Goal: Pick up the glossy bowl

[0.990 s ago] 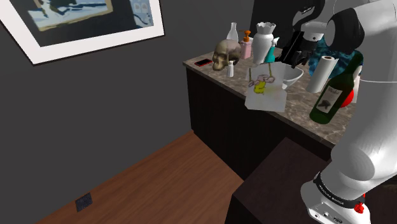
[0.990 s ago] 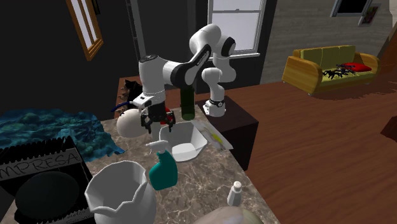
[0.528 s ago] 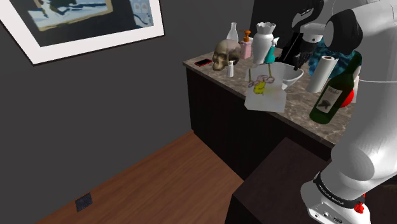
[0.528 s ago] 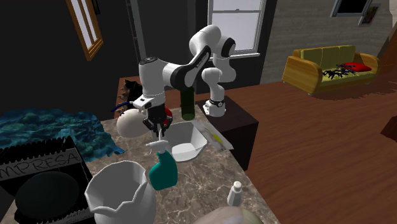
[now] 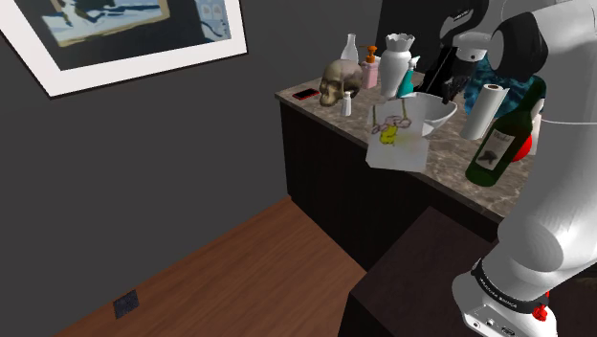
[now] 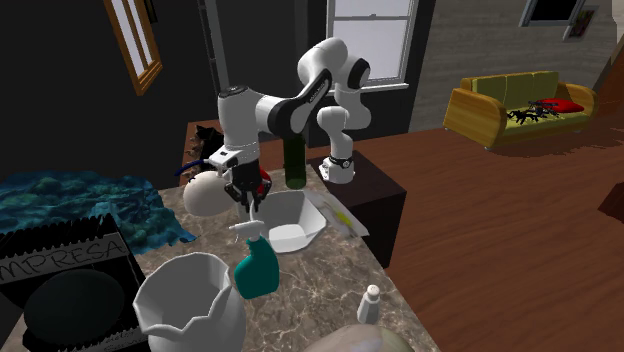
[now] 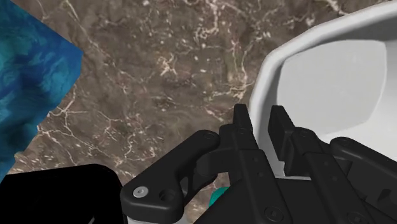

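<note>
The gripper (image 7: 259, 118) is nearly closed, and its two black fingers (image 7: 242, 124) clasp the rim of the white bowl (image 7: 343, 76) between them, one finger on the outside of the wall and the other inside the hollow. The bowl stands on the brown marble counter (image 7: 159, 76), between a teal spray bottle (image 6: 257, 265) and a dark green wine bottle (image 5: 497, 144), with a paper towel roll (image 5: 485, 107) just beside the hand. In the second exterior view the gripper (image 6: 250, 207) comes down on the bowl's (image 6: 295, 225) rim on the side of the blue cloth (image 6: 90, 205). Whether the bowl's bottom touches the counter or is already a little above it, I cannot tell. In the shoulder view the gripper (image 5: 450, 89) is dark against a dark background and its fingers are hard to make out. The bowl (image 5: 431, 113) is partly covered there by a sheet of paper (image 5: 397, 144) with a drawing (it hangs over the counter's edge). One second ago the hand was higher and its fingers stood wider apart above the rim; half a second ago it was already down at the rim. Since then the bowl and the sheet appear shifted slightly toward the shoulder view's left.
</note>
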